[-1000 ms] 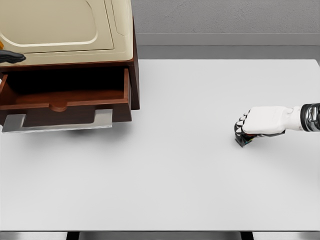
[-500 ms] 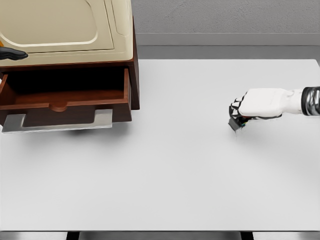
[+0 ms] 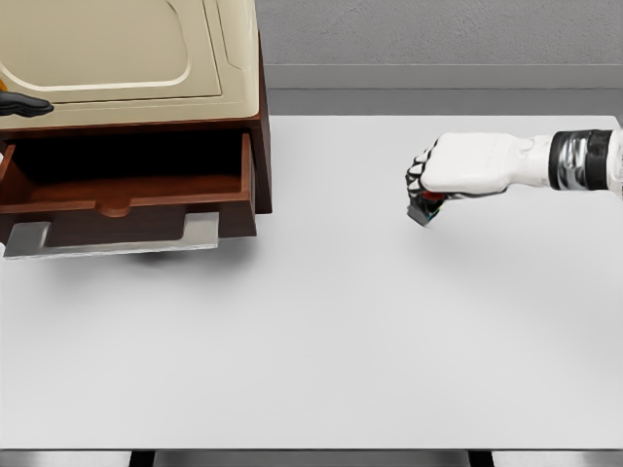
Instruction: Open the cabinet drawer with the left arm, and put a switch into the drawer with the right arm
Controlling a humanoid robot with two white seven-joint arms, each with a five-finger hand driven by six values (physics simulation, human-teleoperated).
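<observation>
Right hand (image 3: 458, 167) above white bench (image 3: 389, 331), fingers (image 3: 419, 181) curled around small dark switch (image 3: 424, 210), drawer (image 3: 127, 199) of cabinet (image 3: 136, 58) pulled open at left, well apart.

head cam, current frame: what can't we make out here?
- Switch: mostly covered by the right hand; shape and markings too small to read.
- Drawer interior: back part in shadow under the cabinet.
- Cabinet: top and left side cut by the frame edges.
- Left hand: only a dark tip at the left edge; fingers unreadable.
</observation>
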